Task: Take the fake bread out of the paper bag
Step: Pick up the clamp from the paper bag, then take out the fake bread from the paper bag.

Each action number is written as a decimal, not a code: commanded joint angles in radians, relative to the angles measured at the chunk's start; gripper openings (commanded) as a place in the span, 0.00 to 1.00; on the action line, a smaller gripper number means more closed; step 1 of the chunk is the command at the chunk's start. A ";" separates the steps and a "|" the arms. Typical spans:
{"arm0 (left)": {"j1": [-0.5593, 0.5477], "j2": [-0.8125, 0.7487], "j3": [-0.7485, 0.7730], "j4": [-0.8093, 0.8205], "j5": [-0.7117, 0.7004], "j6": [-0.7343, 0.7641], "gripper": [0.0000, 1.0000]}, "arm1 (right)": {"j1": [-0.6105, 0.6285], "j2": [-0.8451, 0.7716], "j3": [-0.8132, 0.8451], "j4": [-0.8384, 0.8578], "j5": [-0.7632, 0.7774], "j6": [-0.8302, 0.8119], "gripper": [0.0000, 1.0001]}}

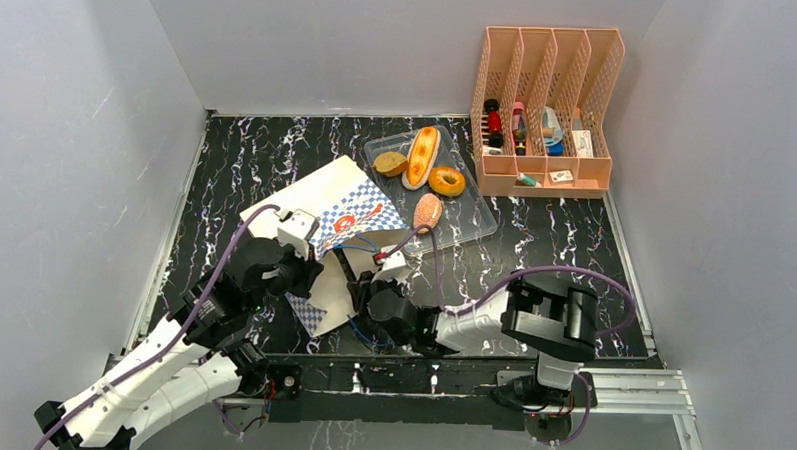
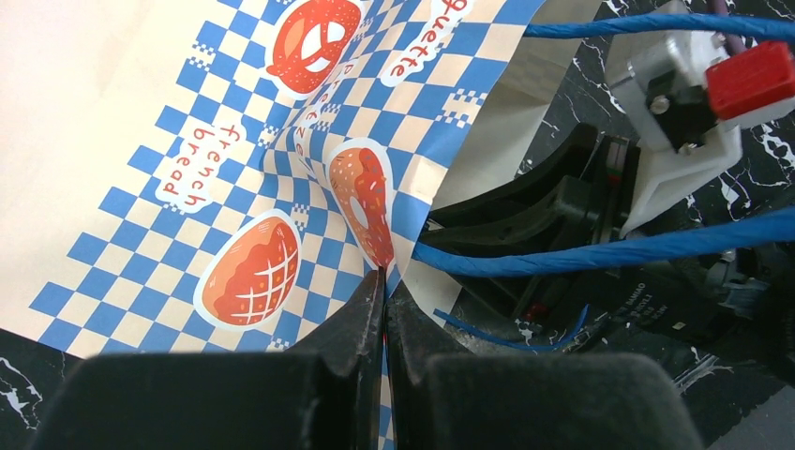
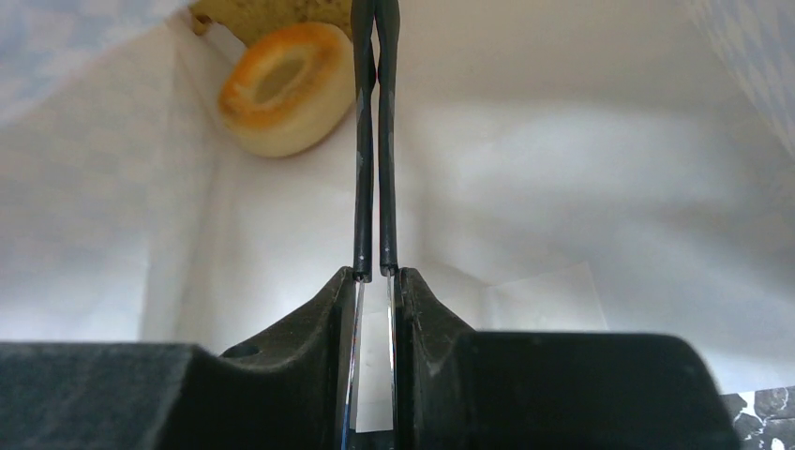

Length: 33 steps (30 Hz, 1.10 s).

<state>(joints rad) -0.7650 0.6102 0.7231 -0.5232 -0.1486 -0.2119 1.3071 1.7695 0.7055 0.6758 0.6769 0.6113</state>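
- Step in hand: emptying the bag; my left gripper (image 2: 384,292) is clamped tight on the rim of the paper bag (image 2: 187,141), holding the mouth up.
- My right gripper (image 3: 375,37) is inside the bag; fingers narrow, only a slit btwn them; nothing seen in the slit.
- Left in the bag: a donut (image 3: 281,86) at the far end, left of my fingers, apart from them; a yellowish piece (image 3: 267,14) behind it.
- Four pcs lie on the tray (image 1: 472,216) beside the bag.
- Next, I reckon: spread the fingers, shift left onto the donut, close, draw back w/o snagging the blue cord (image 2: 609,251).
- Hard to tell: right fingertips cut off at the top edge, so can't say if they pinch anything; yellowish piece mostly out of frame.
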 commanded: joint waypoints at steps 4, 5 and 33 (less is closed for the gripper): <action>0.000 -0.049 0.007 0.023 0.019 -0.014 0.00 | 0.011 -0.098 0.029 -0.023 -0.047 0.128 0.16; 0.000 -0.057 0.006 0.021 0.018 -0.016 0.00 | 0.016 -0.098 0.034 -0.025 -0.055 0.148 0.16; 0.000 -0.136 0.019 0.002 0.032 -0.035 0.00 | 0.118 0.005 -0.028 0.063 -0.219 0.728 0.23</action>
<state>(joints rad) -0.7650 0.4881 0.7231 -0.5323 -0.1379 -0.2367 1.4258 1.7866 0.6830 0.6155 0.4942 1.2209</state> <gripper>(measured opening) 0.007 0.228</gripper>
